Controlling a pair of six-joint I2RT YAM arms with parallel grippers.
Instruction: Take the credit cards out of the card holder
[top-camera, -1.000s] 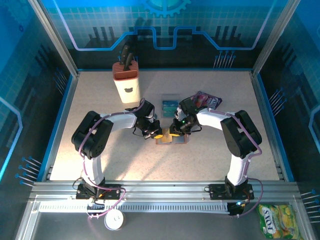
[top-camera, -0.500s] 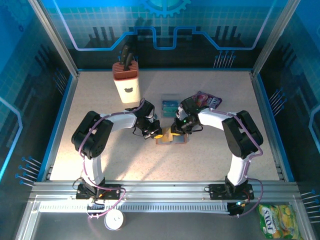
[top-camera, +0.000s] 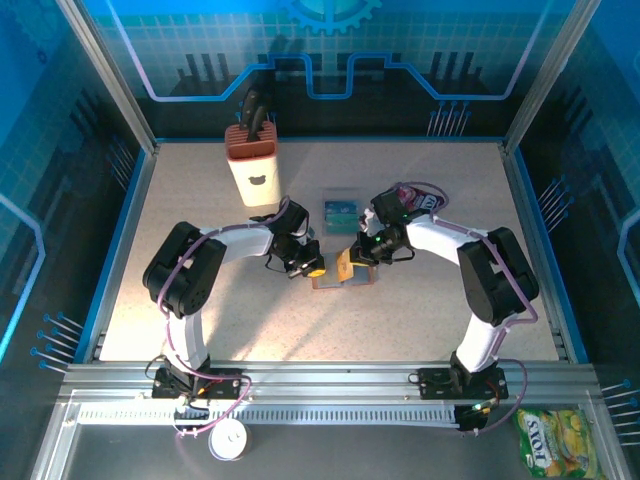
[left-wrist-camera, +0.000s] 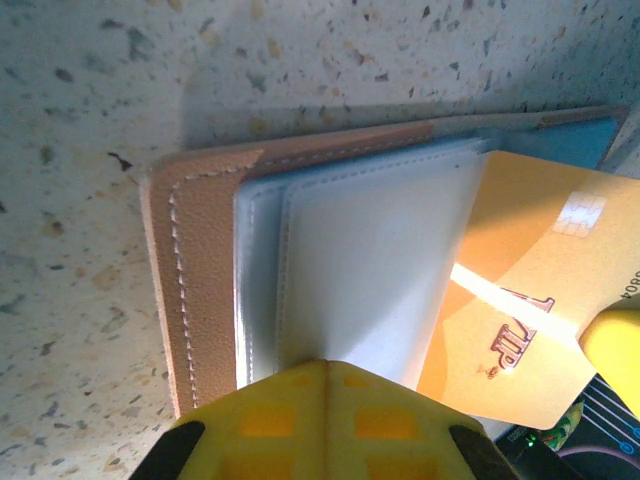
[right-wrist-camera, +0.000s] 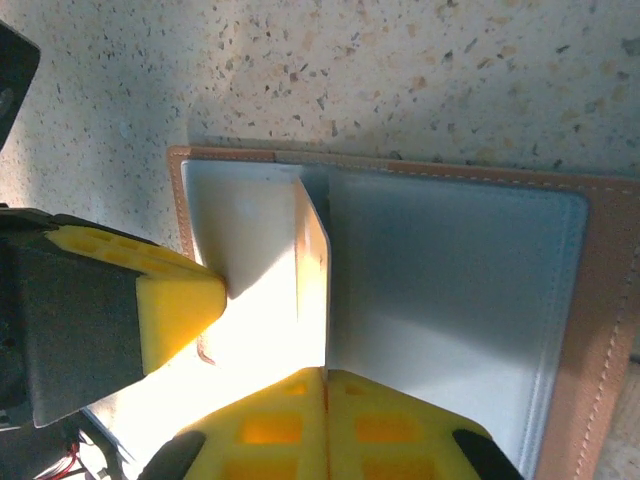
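1. At the far left the counter (top-camera: 150, 250) is bare speckled stone right up to its blue side rim. A cream knife block (top-camera: 252, 168) stands upright at the back left, well apart from the work.
2. The left end effector (top-camera: 311, 268) is clenched, its yellow fingertips pressed together with nothing between them. The tip bears down on the left flap of the card holder (top-camera: 362, 281).
3. The card holder lies open and flat in the middle of the counter, blue-grey inside facing up. The left wrist view shows its stitched brown rim (left-wrist-camera: 195, 290) along the outer edge.
4. Just past the holder's far edge, blue and teal cards lie in a clear tray on the counter, apart from the holder.
5. A tan-orange credit card (top-camera: 343, 265) stands tilted over the holder's fold. I cannot tell whether its lower edge sits in a pocket.
6. The right end effector (top-camera: 350, 262) is grasping that card, its yellow pads (right-wrist-camera: 390, 425) closed on the thin edge.
7. A purple snack packet (top-camera: 418, 199) lies just behind the right wrist. Beyond it the counter runs open to the right rim, and the strip in front of the holder is open too.
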